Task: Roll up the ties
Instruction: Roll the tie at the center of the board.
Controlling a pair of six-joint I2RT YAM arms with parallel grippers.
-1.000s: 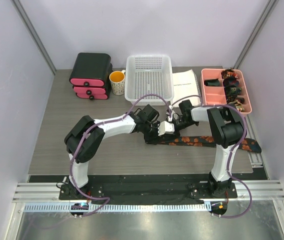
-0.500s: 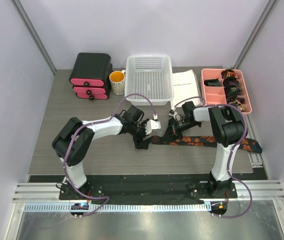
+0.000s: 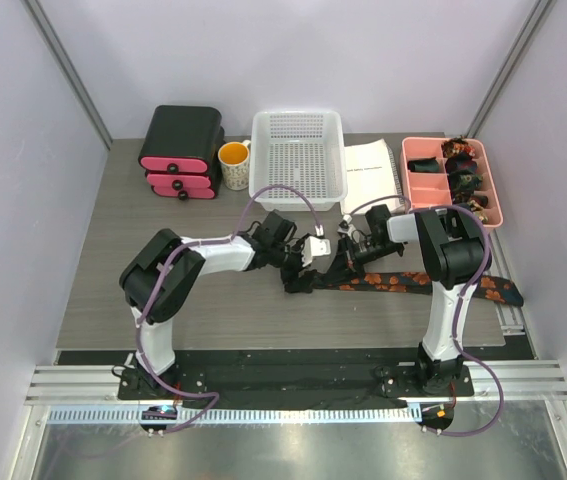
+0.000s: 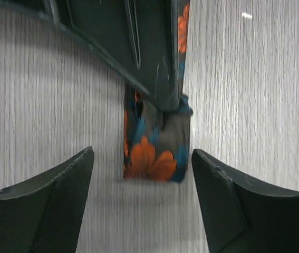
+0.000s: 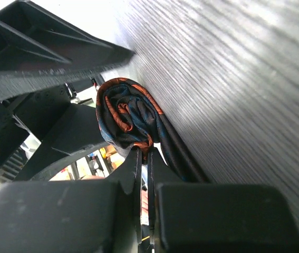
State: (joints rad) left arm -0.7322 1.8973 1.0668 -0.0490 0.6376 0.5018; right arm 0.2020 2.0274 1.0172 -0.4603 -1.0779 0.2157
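A dark tie with orange blotches (image 3: pixel 403 282) lies along the table, its left end wound into a small coil (image 5: pixel 125 113). My right gripper (image 5: pixel 145 150) is shut on that coil and pinches its fabric between the fingertips. It sits at the tie's left end (image 3: pixel 341 254). My left gripper (image 4: pixel 142 154) is open, its fingers on either side of the coil's orange and blue end (image 4: pixel 157 153) without touching it. From above, the left gripper (image 3: pixel 308 266) is just left of the right one. Several rolled ties (image 3: pixel 466 180) lie in the pink tray.
The pink compartment tray (image 3: pixel 425 190) stands at the back right. A white basket (image 3: pixel 298 155), a yellow mug (image 3: pixel 233 160) and a black and pink drawer box (image 3: pixel 181 150) line the back. A paper booklet (image 3: pixel 371 170) lies beside the basket.
My left gripper let go of the tie's coil and opened. It drew back to the left, then came a little way back toward the coil. The right gripper stayed shut on the coil.
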